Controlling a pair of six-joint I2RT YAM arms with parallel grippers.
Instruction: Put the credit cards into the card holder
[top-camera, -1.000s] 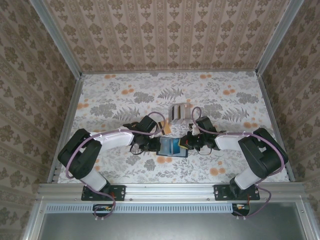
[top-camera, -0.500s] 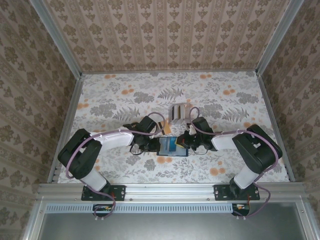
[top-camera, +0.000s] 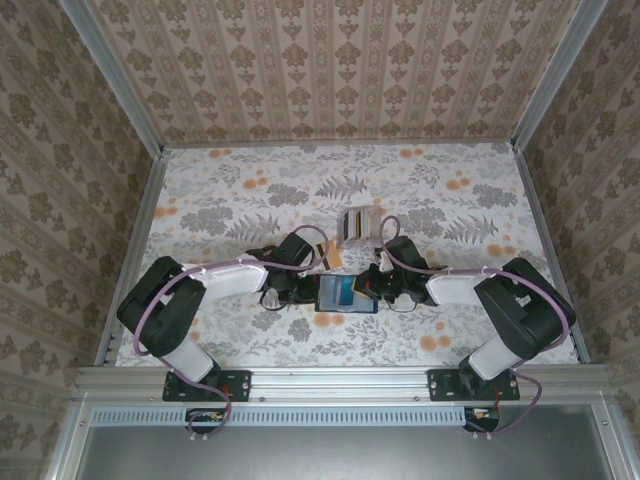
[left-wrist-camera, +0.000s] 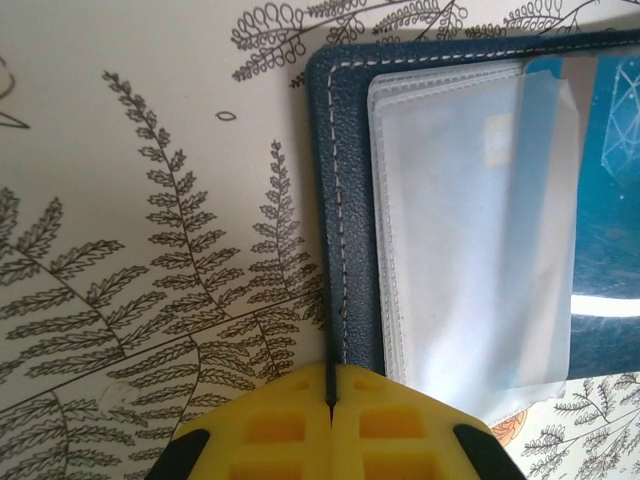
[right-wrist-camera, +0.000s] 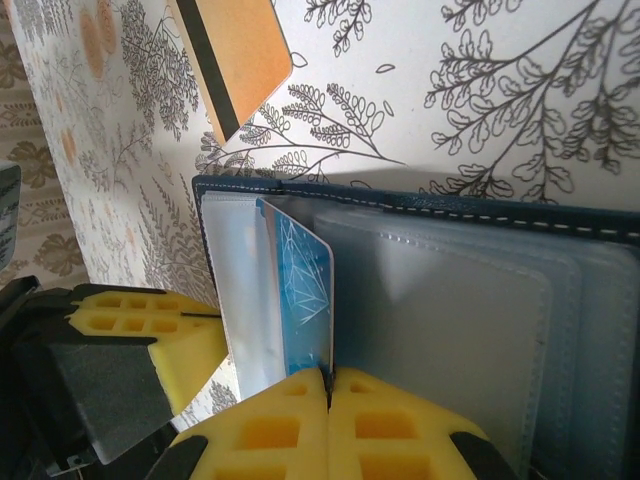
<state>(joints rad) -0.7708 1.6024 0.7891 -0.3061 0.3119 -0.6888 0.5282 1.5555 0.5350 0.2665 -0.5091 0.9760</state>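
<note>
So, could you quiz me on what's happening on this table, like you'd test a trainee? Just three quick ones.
1. True or false: the card holder lies folded shut on the table.
2. The patterned card pinched by the right fingers over the holder is: A red, B blue, C green.
3. Fill in: the orange card with the dark stripe lies ____ the holder, flat on the table.

Key: 1 false, it lies open. 2 B. 3 outside, a little apart from it.
</note>
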